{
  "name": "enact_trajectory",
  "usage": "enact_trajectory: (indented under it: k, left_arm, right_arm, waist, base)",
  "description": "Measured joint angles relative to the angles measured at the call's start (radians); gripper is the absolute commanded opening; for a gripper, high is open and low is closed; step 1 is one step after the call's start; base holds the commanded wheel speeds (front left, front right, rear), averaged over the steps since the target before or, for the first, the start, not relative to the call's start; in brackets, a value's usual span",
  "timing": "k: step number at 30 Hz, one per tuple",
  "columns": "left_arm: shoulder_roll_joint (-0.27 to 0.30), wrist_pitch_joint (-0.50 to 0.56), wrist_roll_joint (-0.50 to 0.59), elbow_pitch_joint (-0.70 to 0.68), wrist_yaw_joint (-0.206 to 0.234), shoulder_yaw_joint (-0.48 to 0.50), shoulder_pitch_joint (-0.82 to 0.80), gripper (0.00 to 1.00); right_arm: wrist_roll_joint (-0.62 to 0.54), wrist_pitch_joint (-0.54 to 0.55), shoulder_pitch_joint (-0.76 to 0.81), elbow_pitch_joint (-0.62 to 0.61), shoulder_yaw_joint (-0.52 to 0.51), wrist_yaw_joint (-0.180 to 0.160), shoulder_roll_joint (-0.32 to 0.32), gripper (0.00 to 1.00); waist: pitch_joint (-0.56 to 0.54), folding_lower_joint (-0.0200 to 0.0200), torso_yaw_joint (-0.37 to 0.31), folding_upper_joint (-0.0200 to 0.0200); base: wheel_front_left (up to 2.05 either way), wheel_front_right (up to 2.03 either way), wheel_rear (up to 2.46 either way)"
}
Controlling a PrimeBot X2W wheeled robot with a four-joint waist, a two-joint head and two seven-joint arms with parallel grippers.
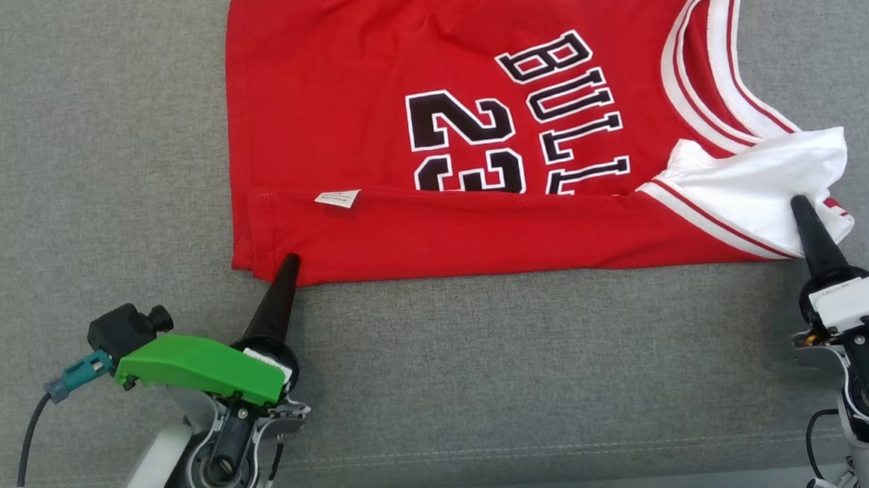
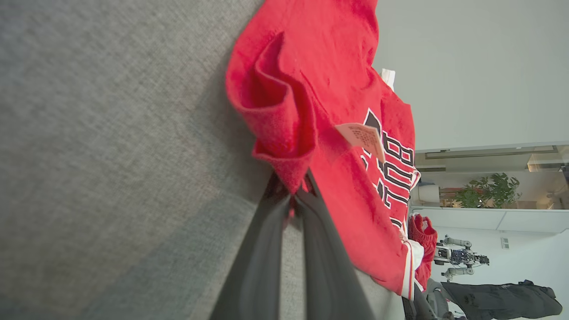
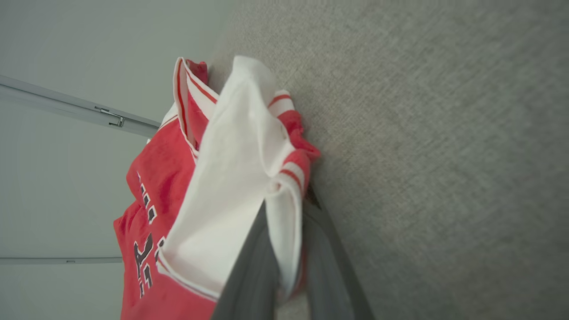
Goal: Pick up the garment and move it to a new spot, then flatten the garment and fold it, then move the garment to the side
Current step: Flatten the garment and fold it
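The red jersey (image 1: 365, 90) lies on the grey worktop (image 1: 81, 145), near edge folded over. The left jaws are clamped on its near-left hem corner, the right jaws on its white near-right corner.

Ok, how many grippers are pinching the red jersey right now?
2. The left gripper is shut on the jersey's red hem corner at the near left; the right gripper is shut on its white fabric at the near right.
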Motion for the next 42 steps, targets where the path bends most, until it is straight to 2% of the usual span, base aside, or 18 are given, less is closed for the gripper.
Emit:
enact_trajectory:
  k: [19, 28, 34, 42]
  left_arm:
    - [-0.001, -0.03, 0.0, -0.035, -0.018, -0.036, 0.133, 0.0]
    - [0.034, -0.037, 0.004, -0.061, -0.018, -0.027, 0.196, 0.0]
    - [0.051, -0.047, 0.008, -0.079, -0.012, -0.005, 0.2, 0.0]
    - [0.055, -0.029, 0.018, -0.081, 0.0, -0.025, 0.179, 0.0]
  right_arm:
    - [0.046, -0.019, 0.133, -0.033, -0.07, 0.013, 0.005, 0.0]
    - [0.054, -0.012, 0.237, -0.059, -0.073, 0.012, 0.015, 0.0]
    - [0.052, -0.003, 0.233, -0.075, -0.057, 0.012, 0.009, 0.0]
    - [0.001, 0.017, 0.182, -0.064, -0.04, -0.002, -0.045, 0.0]
  waist:
    - [-0.05, 0.0, 0.0, 0.0]
    - [-0.069, 0.0, 0.005, 0.0]
    - [-0.072, 0.0, -0.006, 0.0]
    - [-0.069, 0.0, 0.003, 0.0]
  base:
    - [0.0, 0.0, 0.0]
    - [0.0, 0.0, 0.0]
    - [0.0, 0.0, 0.0]
    - [0.0, 0.0, 0.0]
